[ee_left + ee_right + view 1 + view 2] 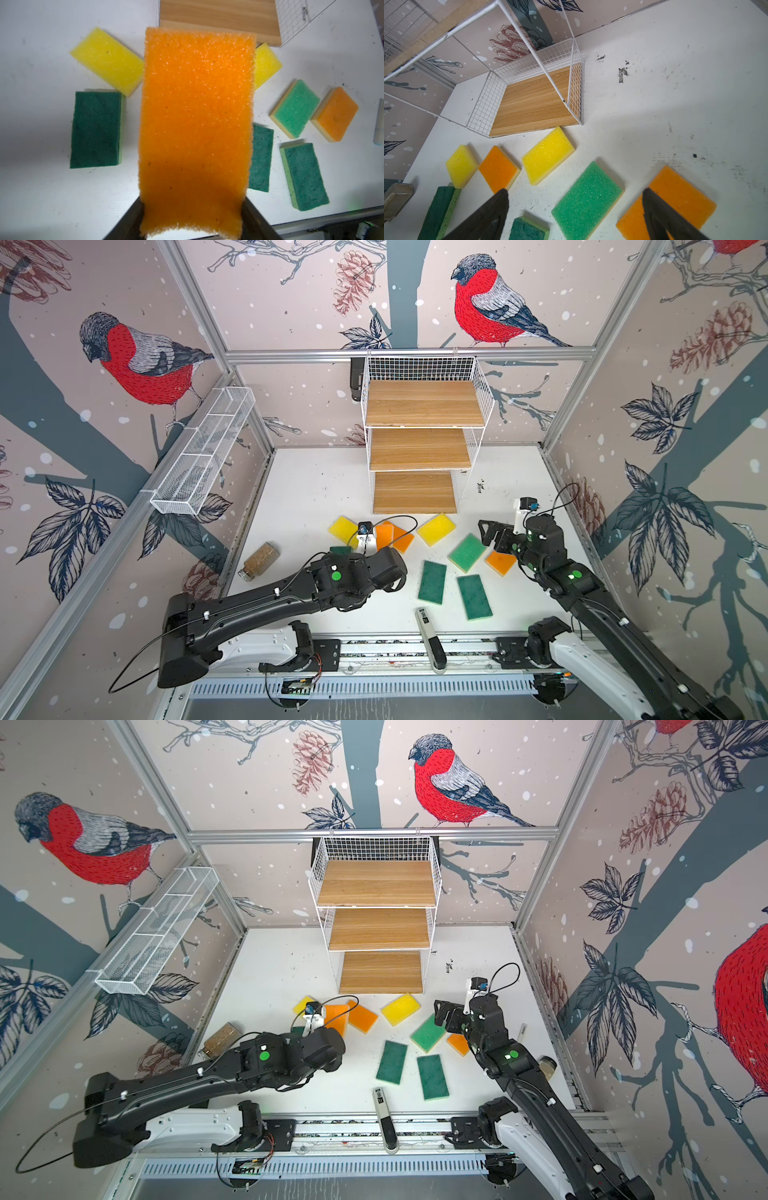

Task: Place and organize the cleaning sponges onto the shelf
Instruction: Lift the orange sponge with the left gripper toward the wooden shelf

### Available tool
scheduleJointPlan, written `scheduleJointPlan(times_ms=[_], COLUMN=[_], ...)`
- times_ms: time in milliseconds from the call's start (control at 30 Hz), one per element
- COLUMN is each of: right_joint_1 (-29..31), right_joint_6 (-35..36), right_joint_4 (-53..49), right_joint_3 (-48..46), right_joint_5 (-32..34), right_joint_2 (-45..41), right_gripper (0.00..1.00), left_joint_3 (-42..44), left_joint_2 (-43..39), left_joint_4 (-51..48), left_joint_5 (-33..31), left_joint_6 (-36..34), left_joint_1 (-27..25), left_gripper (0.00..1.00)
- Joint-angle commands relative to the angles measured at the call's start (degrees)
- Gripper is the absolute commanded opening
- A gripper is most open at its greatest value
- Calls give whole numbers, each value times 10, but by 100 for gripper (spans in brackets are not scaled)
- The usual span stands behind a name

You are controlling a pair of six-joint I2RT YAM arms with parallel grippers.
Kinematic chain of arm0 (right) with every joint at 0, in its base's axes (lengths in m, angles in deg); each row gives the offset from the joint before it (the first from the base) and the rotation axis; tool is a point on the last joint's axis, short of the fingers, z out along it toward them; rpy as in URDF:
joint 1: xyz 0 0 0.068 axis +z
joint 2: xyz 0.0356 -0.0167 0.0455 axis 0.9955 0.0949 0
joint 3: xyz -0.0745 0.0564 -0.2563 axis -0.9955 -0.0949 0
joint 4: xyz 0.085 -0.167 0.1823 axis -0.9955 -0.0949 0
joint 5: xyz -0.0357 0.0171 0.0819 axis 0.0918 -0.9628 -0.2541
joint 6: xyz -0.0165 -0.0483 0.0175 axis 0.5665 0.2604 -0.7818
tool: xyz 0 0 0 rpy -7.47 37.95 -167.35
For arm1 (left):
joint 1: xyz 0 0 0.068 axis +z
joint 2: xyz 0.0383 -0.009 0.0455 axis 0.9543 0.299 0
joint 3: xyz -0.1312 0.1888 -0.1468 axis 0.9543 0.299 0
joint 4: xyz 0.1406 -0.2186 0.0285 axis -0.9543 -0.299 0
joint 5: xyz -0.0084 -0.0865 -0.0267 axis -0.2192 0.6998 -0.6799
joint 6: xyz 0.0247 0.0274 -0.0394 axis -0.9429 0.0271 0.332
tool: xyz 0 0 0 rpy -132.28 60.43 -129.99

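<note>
Left claw [191, 224] is partly shut and pinches one end of an orange sponge [197, 124], held up above the white tabletop [41, 197]. Right claw [575, 195] is open wide and holds nothing; it hangs over a light green sponge [587, 199] and a second orange sponge [675, 197]. Every other sponge lies on the tabletop in front of the shelf [424, 404], which has three wood boards. A jar [259, 560] with brown stuff inside lies on its side by the left arm. Count: three orange sponges, two yellow sponges [436, 529], and four green ones, three of them dark green sponges [432, 580].
</note>
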Motion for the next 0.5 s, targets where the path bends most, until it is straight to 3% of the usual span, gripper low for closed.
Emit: scheduleJointPlan(times_ms=[0,233,467], right_joint_1=[11,48,86], right_joint_6=[6,26,35], right_joint_4=[-4,-4,-14], right_joint_3=[10,32,64], right_joint_5=[-3,-15,11], right_joint_2=[1,17,28], right_gripper=[100,100,100], left_joint_3=[-55,-189,-273], left_joint_2=[10,66,84], left_joint_4=[-75,-138,-98], left_joint_5=[-40,-84,-88], left_joint_6=[-39,-77,-165], left_joint_1=[1,3,35], left_gripper=[61,61,61])
